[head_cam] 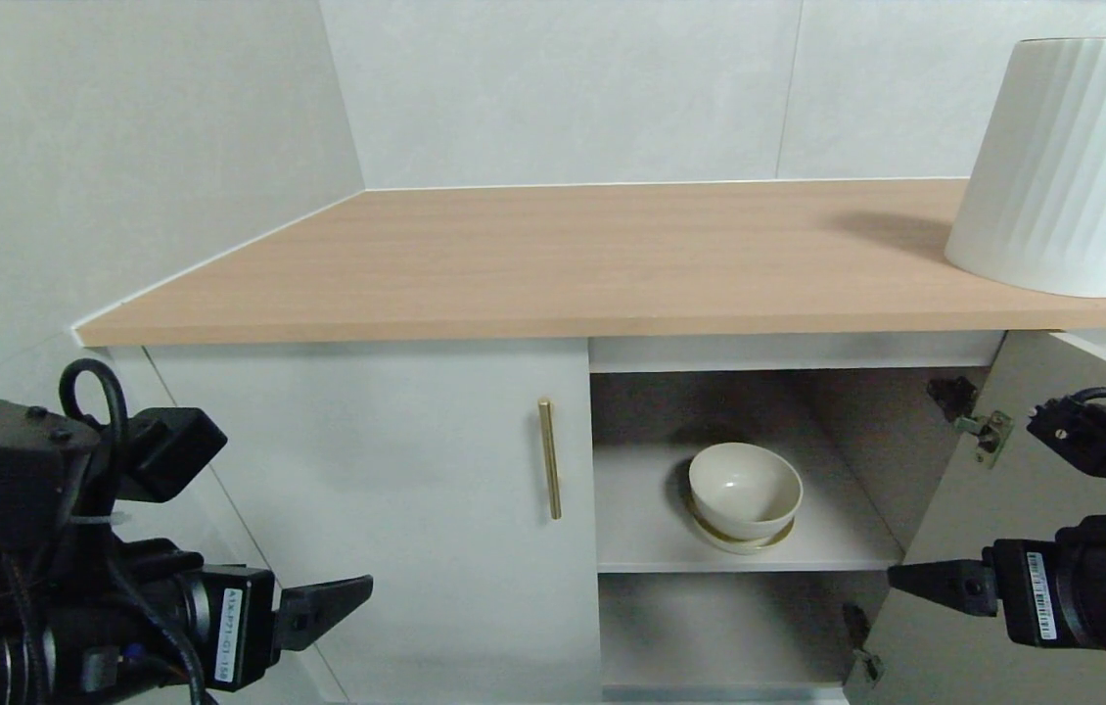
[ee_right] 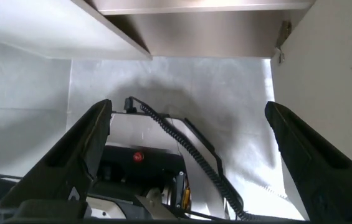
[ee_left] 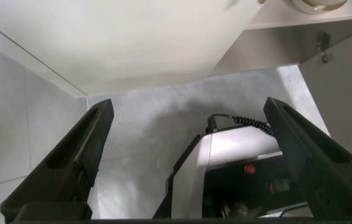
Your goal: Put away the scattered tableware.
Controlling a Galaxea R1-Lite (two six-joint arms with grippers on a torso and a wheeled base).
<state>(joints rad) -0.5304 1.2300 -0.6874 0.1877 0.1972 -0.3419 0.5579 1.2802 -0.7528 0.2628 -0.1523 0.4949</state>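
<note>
The bowl (head_cam: 745, 490) sits on a plate (head_cam: 741, 538) on the middle shelf (head_cam: 641, 529) of the cabinet, stacked and set toward the front, where a gripper can reach in without clipping the frame. That looks like tableware already stowed. The right door (head_cam: 1003, 499) stands wide open, its hinge (head_cam: 989, 431) exposed. The left door (head_cam: 367, 470) is closed, and its brass handle (head_cam: 549, 457) is just beside the opening.

The left gripper (head_cam: 343, 602) hangs low in front of the closed door, its fingers spread wide and holding nothing. The right gripper (head_cam: 915, 583) is level with the middle shelf, against the inner face of the open door. It is also spread and empty, and it points toward the opening. With both free and the stack in place, the likely remaining step is swinging the door closed, and the right one seems best placed for that.

The counter (head_cam: 553, 264) is pale wood with a matte grain. A tall white ribbed vessel (head_cam: 1067, 162) stands at its right end. Large light tiles (head_cam: 563, 88) cover the walls, which meet in a corner behind.
</note>
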